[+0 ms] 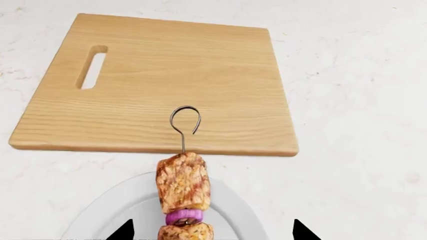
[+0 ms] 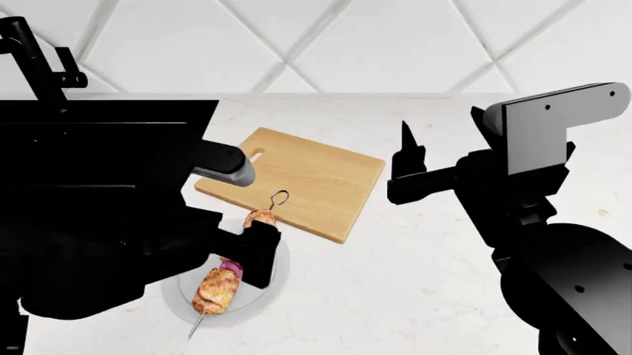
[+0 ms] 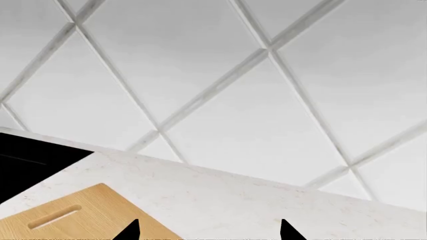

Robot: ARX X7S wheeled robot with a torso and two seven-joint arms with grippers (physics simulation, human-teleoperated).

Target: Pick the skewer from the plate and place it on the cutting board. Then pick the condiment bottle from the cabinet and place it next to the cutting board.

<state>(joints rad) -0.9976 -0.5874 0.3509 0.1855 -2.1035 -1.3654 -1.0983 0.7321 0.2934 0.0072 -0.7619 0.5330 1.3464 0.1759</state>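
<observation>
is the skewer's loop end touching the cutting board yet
Cannot tell. In the left wrist view the skewer has its loop overlapping the cutting board, but neither view shows contact or a gap under it.

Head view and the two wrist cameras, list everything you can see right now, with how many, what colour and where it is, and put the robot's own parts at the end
cutting board: one, light wood with a slot handle hole, flat on the counter, empty.
plate: one, white, on the counter beside the board's near edge.
skewer: one, metal rod with browned meat and purple onion, lying across the plate, its looped end over the board's edge.
counter: one, white marble-look, under everything.
wall tiles: white, diamond pattern, behind the counter.
left gripper: one, black, open, fingertips either side of the skewer.
right gripper: one, black, open, raised off the counter, holding nothing.
</observation>
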